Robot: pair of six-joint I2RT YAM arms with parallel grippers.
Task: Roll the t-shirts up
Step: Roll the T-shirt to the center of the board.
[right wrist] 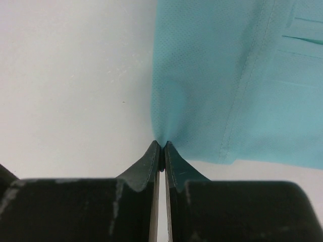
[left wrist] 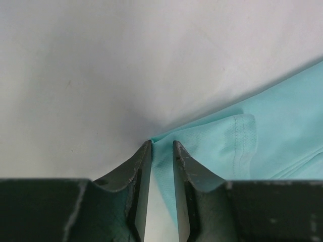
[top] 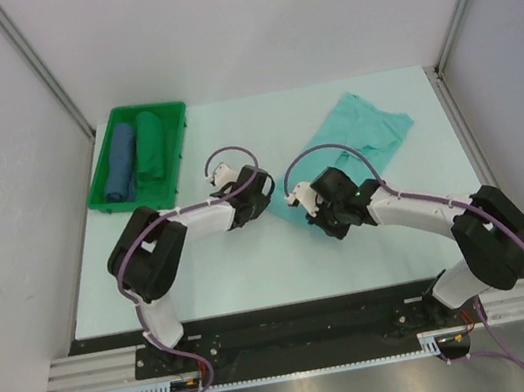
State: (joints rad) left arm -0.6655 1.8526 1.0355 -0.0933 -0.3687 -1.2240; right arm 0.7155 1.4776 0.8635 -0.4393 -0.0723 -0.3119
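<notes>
White walls [top: 241, 17] close in a pale counter [top: 255, 268]. At its far-left corner sits a green tray [top: 100, 196] holding two rolled shirts side by side: a blue t-shirt [top: 120, 163] on the left and a dark green t-shirt [top: 149, 147] on the right. A mint t-shirt [top: 358, 133] lies unrolled and rumpled toward the far-right corner, its near-left part reaching the middle of the counter, where both arms meet it. The left fingers [left wrist: 141, 166] stand a narrow gap apart with a corner of the mint cloth lying loose between them, not yet gripped. The right fingers [right wrist: 151, 161] are pressed almost together, pinching the mint cloth's edge so that it gathers into a fold at their tips.
</notes>
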